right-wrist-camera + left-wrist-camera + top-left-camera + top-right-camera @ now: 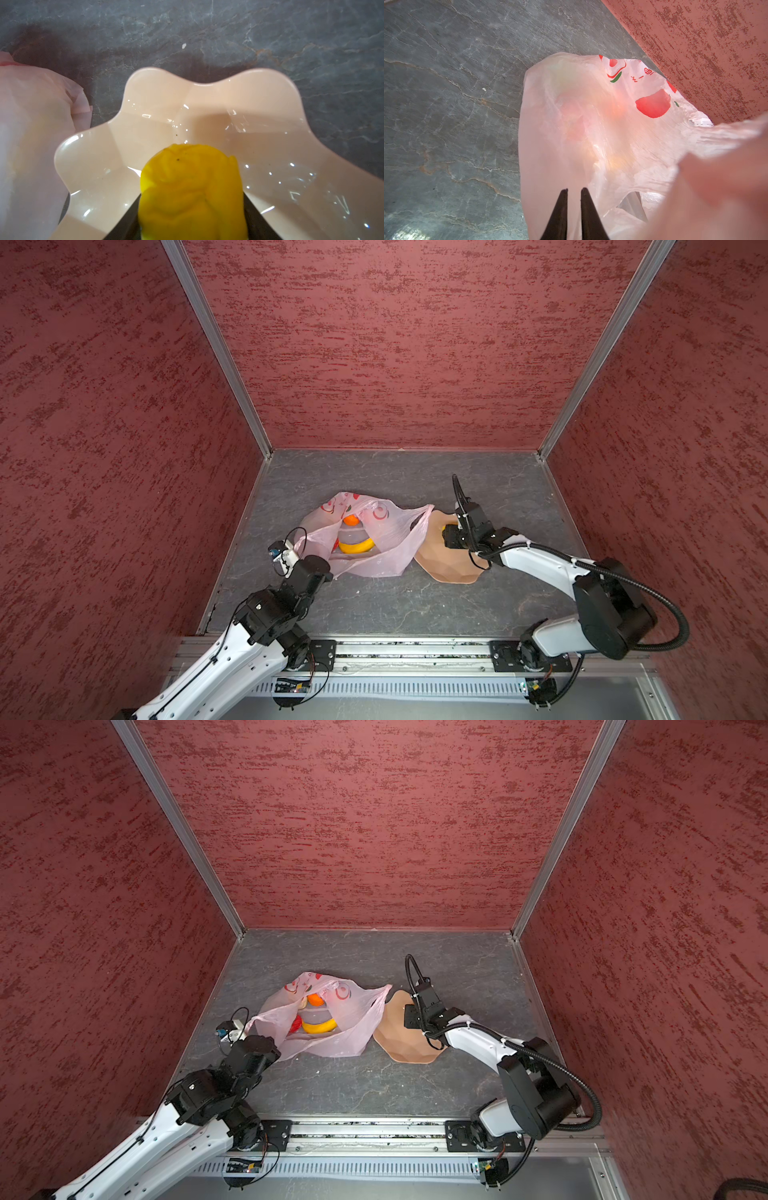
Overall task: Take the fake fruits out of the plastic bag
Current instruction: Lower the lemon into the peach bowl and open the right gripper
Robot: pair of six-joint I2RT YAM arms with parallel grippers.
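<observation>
Holding a yellow ball [187, 166] over the dish [444, 568].
Right pincer [191, 209], clamped on that wrinkled ball, hangs right of centre, likely to drop it there; left pincer [574, 190] pinches the plastic bag [374, 539] mid-frame so its mouth gapes, banana [356, 546] and orange ball [351, 520] showing inside translucent pink film.

Your left tool [574, 189], reaching from 7 o'clock, pinches the bag [591, 128]; your right tool [192, 199], from 5 o'clock, clamps a yellow fruit [187, 170].
</observation>
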